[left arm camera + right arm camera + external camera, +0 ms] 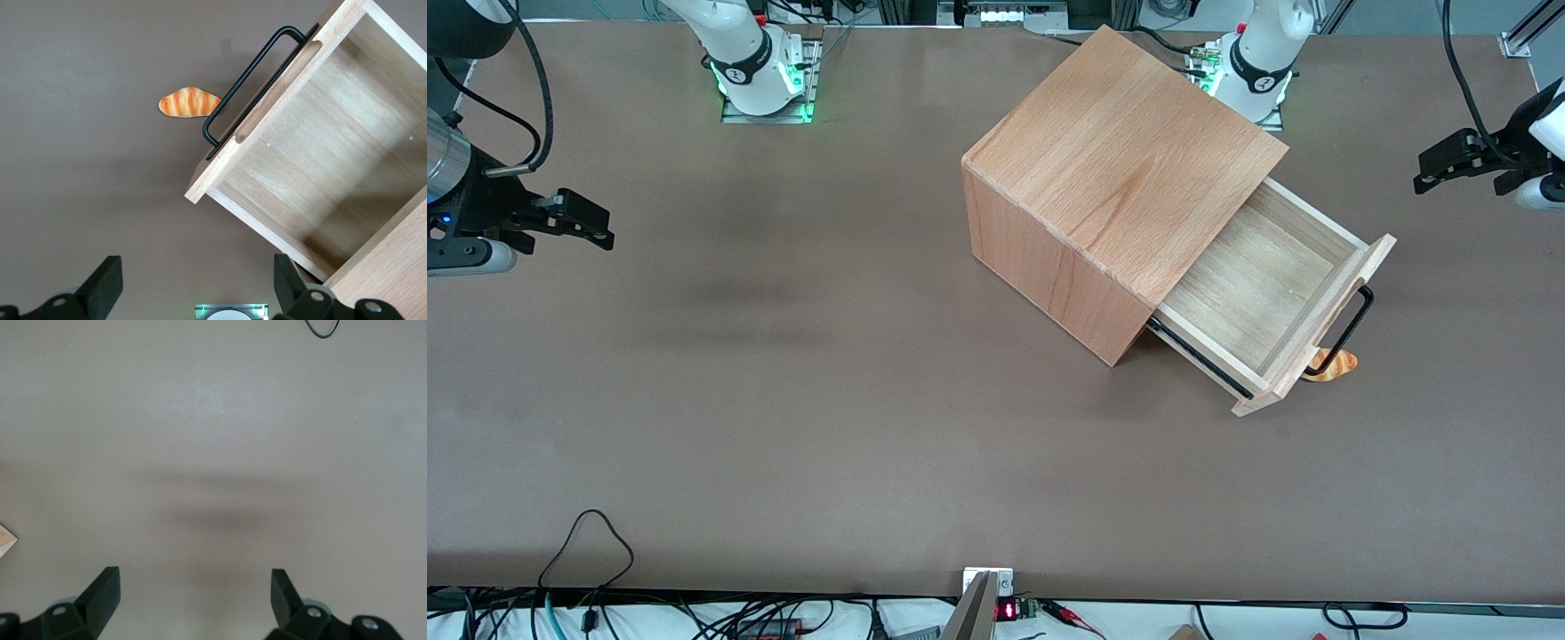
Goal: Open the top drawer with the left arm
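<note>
The top drawer (1249, 284) stands pulled well out of the wooden cube casing (1129, 160), and its light wood inside (313, 167) holds nothing. Its thin black wire handle (1353, 322) sticks out from the flat front panel (250, 80). My left arm's gripper (1430, 173) hovers above the table toward the working arm's end, apart from the drawer and farther from the front camera than the drawer's front panel. It is open (197, 280), with only bare table between its fingers.
A small orange bread-shaped toy (1336, 364) lies on the table just in front of the drawer's handle (189, 103). The two arm bases (760, 76) stand along the table's edge farthest from the front camera. Cables (591, 542) lie at the nearest edge.
</note>
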Motion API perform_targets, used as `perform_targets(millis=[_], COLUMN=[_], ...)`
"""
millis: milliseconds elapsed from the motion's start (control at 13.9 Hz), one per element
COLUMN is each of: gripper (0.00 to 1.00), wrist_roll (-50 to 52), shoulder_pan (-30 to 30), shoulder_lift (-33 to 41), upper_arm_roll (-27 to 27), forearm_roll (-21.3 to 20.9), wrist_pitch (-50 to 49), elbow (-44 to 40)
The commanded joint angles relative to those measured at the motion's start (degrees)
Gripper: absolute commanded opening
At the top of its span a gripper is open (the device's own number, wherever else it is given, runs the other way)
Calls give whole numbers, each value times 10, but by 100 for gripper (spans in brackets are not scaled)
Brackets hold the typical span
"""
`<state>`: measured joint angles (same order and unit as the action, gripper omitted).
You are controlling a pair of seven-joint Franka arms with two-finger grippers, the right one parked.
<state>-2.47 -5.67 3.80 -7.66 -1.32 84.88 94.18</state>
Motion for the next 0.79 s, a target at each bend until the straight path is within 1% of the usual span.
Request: perform_targets(millis=[0, 722], gripper=[100, 100], wrist_roll=[10, 7], shoulder_pan=[-7, -7], shoulder_lift=[-3, -3], upper_arm_roll=[-3, -4], forearm_roll=[-9, -8], wrist_pitch=[10, 13], elbow=[-5, -6])
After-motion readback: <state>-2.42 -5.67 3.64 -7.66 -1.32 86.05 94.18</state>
